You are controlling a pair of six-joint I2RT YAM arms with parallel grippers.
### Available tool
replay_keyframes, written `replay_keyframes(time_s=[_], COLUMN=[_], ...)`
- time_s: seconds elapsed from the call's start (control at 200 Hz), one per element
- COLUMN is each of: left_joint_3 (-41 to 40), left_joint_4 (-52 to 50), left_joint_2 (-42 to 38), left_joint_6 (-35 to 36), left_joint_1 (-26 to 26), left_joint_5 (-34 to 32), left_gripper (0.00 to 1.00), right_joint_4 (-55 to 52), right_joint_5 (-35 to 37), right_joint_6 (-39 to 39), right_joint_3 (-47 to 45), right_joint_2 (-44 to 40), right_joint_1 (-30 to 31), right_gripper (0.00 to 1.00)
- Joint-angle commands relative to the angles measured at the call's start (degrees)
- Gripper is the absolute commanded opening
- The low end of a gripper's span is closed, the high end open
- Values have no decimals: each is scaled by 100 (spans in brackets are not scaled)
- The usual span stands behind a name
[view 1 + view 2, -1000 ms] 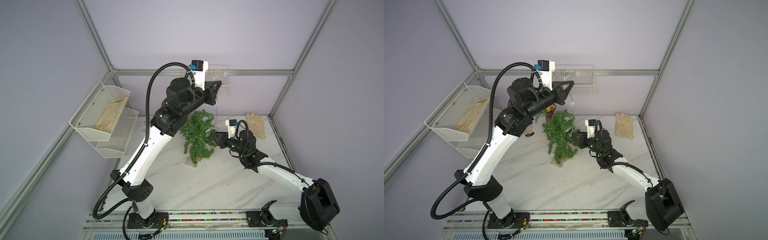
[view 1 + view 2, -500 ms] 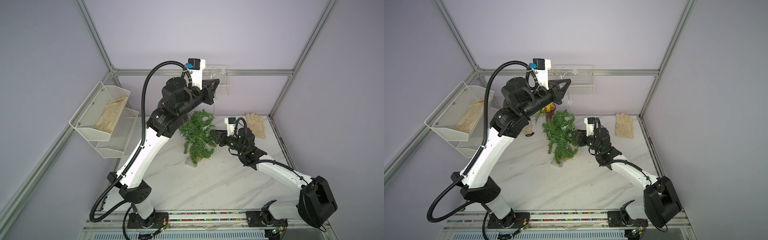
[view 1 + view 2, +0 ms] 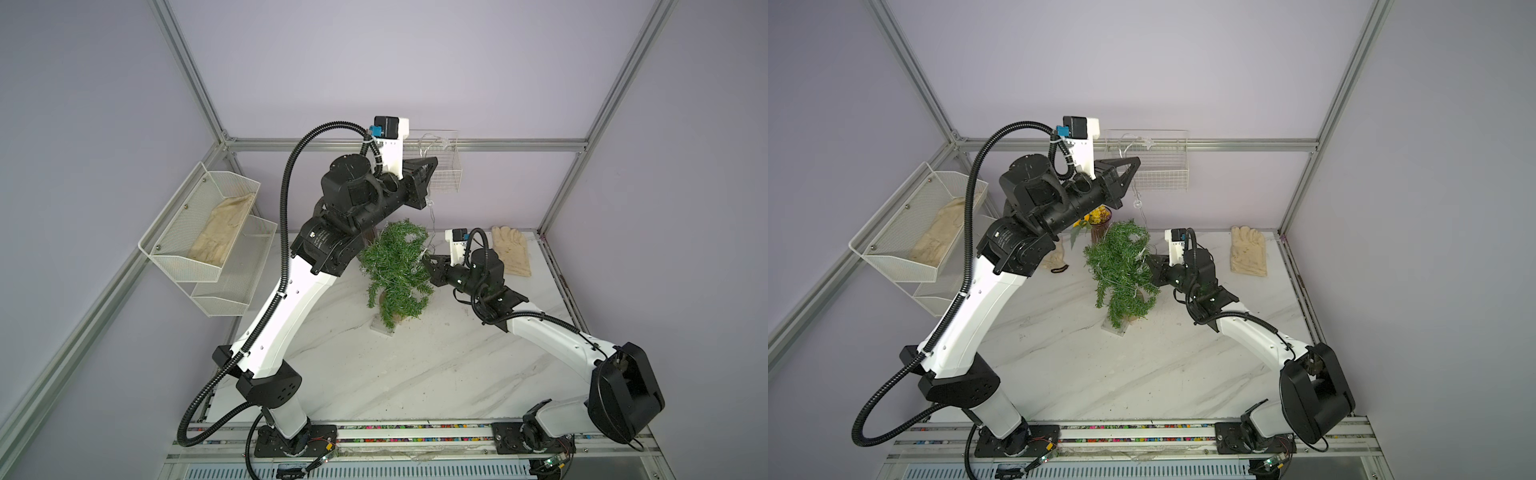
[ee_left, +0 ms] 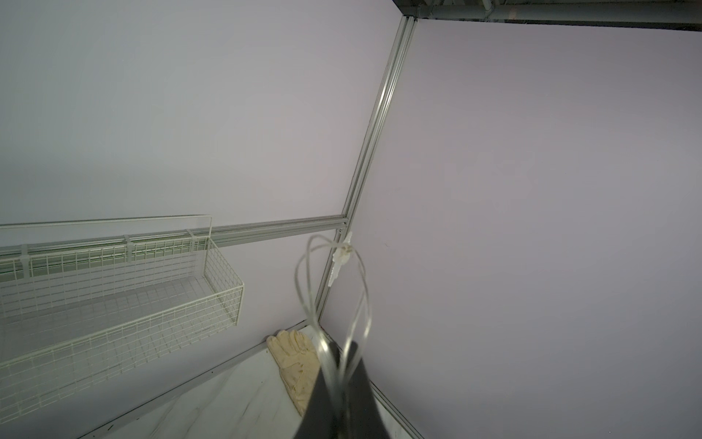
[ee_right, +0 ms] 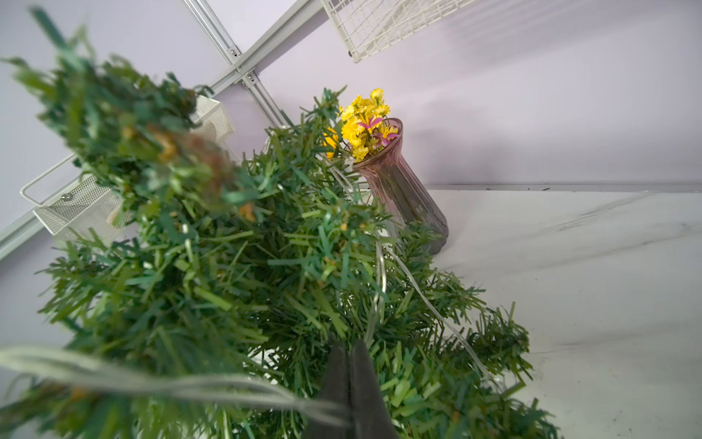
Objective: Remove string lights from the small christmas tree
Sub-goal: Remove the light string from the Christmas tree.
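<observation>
Marble table [image 3: 415, 374] bears the small christmas tree [image 3: 397, 270], where the raised left gripper [image 4: 342, 357] and the branch-level right gripper [image 5: 350, 349] both clamp string lights [image 4: 343, 254] looped through needles, so hard pulling could topple it.

right gripper [image 3: 427, 262]: jaws went from half-open to closed, apparently on string lights [image 5: 383, 281] at small christmas tree's [image 3: 395, 270] 3 o'clock | left gripper [image 3: 432, 166]: stayed raised near 12 o'clock

The table [image 3: 415, 374] in front of the tree [image 3: 395, 274] is bare, easy to pass. Behind the tree stands a vase [image 3: 1099, 233]; a glove [image 3: 512, 253] lies in the far right corner.
</observation>
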Motion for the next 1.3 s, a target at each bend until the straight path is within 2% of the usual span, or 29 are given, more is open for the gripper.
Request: replay_keyframes(time_s=[0.0,0.22,0.46,0.6,0.79,0.965,1.135,1.295], left_joint_3=[67,-9,-209,-364,-647,-1176,-1754,-2572], left_joint_4=[107,143,157,166,346,599,651,961], left_joint_2=[-1,226,201,86,-66,-337,-628,-936], left_joint_6=[81,-92,191,265,-1,-321,-284,209], left_joint_1=[4,-11,-5,164,725,1527,2285,2799], left_joint_5=[46,301,-14,-146,57,341,601,1060], left_gripper=[0,0,0,0,0,0,0,0], right_joint_4=[-207,-399,-488,-360,187,636,365,155], right_joint_5=[268,-25,-51,-219,-635,-892,-1079,-1257], right_joint_6=[-121,134,309,621,1505,2162,2228,2188], right_joint_3=[158,730,2415,3521,4689,5588,6817,7605], right_joint_2=[-246,-27,1184,1892,2765,3425,4054,4463], right_joint_1=[-203,-944,-978,-981,-914,-640,-191,142], right_gripper=[0,0,0,0,0,0,0,0])
